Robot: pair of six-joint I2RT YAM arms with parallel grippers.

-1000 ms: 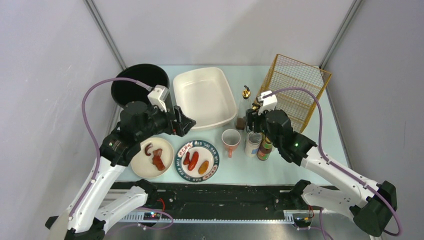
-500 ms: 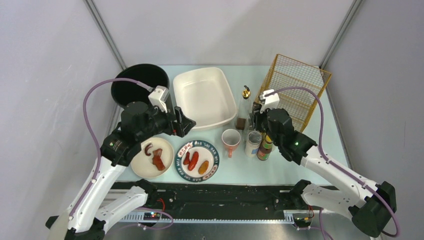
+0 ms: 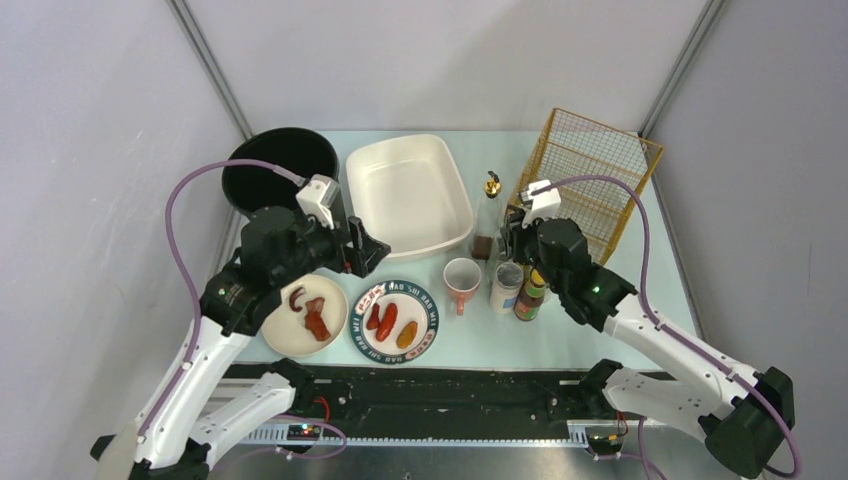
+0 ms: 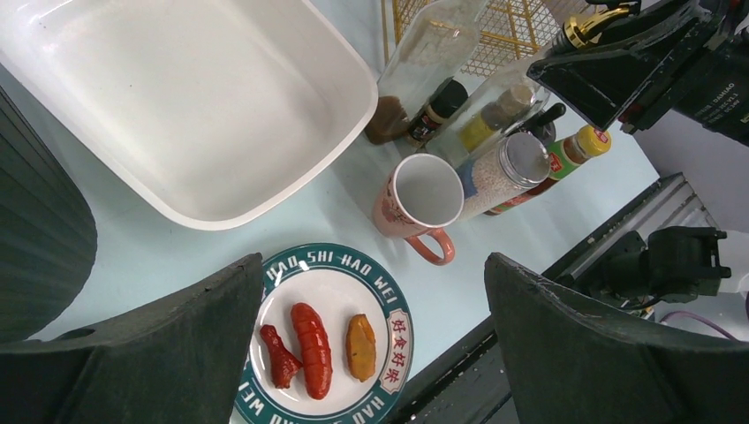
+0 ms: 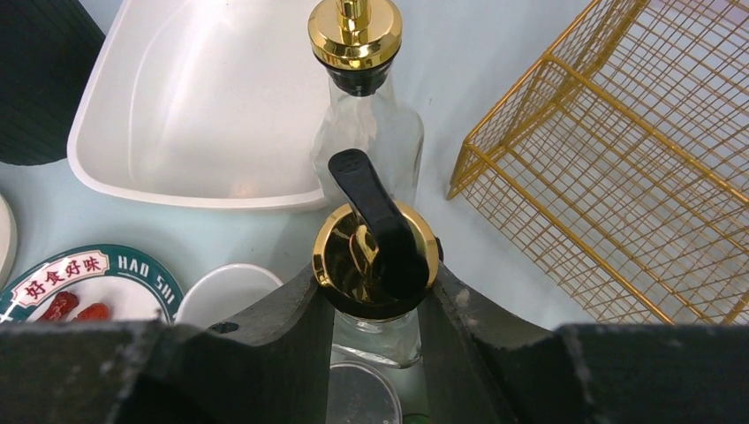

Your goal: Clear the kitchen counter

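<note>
Right hand (image 5: 375,274) is clamped on the gold-and-black cap of a glass cruet (image 5: 374,343), one finger pressed to each side. The cruet stands just in front of a tall bottle (image 5: 364,132) and beside the wire basket (image 5: 618,159). Left hand (image 4: 373,265) hangs wide open and holds nothing, above the sausage plate (image 4: 397,329) and near the white tub (image 4: 177,97). The mint-green desk (image 3: 480,345) lies under it all, with a black rail along its front. It also carries a pink mug (image 3: 461,280), a seed jar (image 3: 506,285), a sauce bottle (image 3: 529,298), a cream plate (image 3: 285,340) and a black pot (image 3: 270,165).
</note>
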